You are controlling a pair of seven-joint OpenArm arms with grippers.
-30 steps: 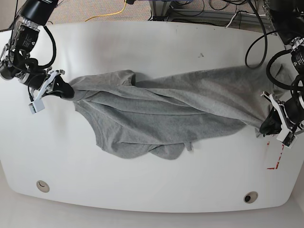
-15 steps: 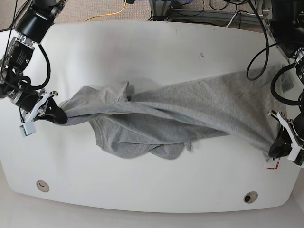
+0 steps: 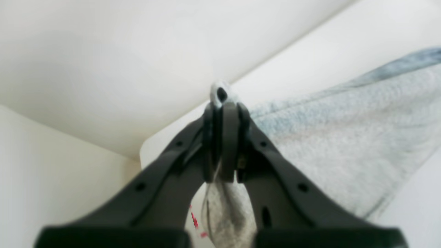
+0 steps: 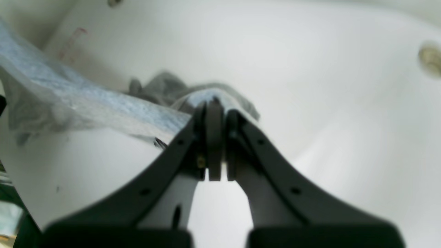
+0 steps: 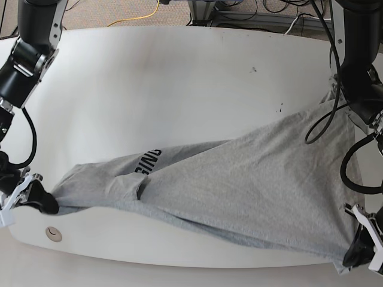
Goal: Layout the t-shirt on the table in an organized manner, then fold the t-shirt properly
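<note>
Your two arms are black, jointed in stout cylindrical segments, with loose black cables looping along each wrist. Right tool: black fingers, white bracket plates at the base. Left tool: same build, white plates, dark tips. Up close, each finger is matte dark grey, tapering, with small round screw holes along its length.

A robotics lab or test workspace. A large white table with rounded edges and round cable holes fills the base view. Two black robot arms reach in from the far left and far right corners. Beyond the far edge lie carpet, a yellow cable, tangled black cables and metal frame legs.
</note>
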